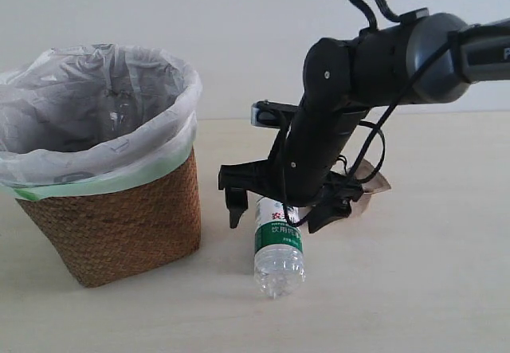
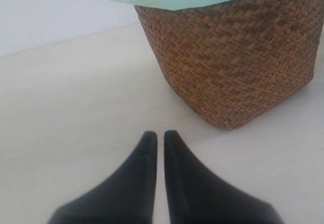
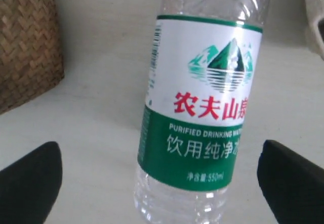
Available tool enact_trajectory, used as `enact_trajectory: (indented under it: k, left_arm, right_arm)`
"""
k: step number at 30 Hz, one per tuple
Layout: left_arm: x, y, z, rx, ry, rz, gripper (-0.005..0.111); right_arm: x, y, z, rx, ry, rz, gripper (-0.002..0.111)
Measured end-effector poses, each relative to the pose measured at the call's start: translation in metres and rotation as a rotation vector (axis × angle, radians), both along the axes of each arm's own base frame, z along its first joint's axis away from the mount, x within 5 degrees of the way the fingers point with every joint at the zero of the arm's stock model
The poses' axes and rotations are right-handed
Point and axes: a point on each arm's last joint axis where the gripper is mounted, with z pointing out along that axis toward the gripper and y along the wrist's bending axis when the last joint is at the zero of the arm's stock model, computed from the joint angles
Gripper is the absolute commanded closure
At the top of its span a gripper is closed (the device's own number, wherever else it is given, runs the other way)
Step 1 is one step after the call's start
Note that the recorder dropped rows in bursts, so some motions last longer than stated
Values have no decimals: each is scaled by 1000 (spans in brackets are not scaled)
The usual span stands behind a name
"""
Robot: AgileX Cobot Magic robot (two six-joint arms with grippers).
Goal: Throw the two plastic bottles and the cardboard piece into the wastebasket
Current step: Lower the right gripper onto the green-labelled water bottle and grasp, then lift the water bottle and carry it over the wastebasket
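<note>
Right of tapered wicker wastebasket (image 1: 119,225), clear ribbed plastic bottle (image 1: 279,249) with green-white label lies on pale table (image 1: 430,289), base toward near edge, cap hidden under arm. Right gripper (image 1: 275,219) spread wide, black fingers (image 3: 30,183) flanking bottle, apart from it. Brown cardboard piece (image 1: 376,184) just behind arm. Left gripper (image 2: 160,143) closed, empty, tapered fingers nearly touching, facing wastebasket's woven wall. Translucent white bag (image 1: 96,106), green-edged, lines wastebasket.

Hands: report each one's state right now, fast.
Left hand: closed, holding nothing.
Right hand: open, straddling the clear plastic bottle with green-white label, not gripping it.
</note>
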Motion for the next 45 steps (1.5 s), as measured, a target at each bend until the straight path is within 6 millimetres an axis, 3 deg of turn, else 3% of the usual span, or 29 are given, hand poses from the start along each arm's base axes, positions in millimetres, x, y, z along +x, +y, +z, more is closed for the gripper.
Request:
enact_trajectory:
  k: [3,6,10,13,19,22,28,40,45]
  left_arm:
    - [0,0,0,0,0,0,103]
    - [0,0,0,0,0,0,103]
    - [0,0,0,0,0,0,103]
    - [0,0,0,0,0,0,103]
    - [0,0,0,0,0,0,103]
    - [0,0,0,0,0,0,103]
    - [0,0,0,0,0,0,103]
    - [0,0,0,0,0,0,103]
    - [0,0,0,0,0,0,103]
  right_arm:
    - [6,3,-22,-17,13,-4,14]
    - [9,4,-32,-26,11,-2,17]
    - [11,5,-47,-51,18,6,74]
    - [12,4,-51,-64,20,13,107]
    - [10,3,-48,-81,24,54,108]
    - [5,0,-35,-91,29,70,108]
    - [-7,-13,32,-71,-94,78,108]
    - [-39,-80,188,-305,-436,-102,108]
    - [-47,-99,235,-331,-600,-189,108]
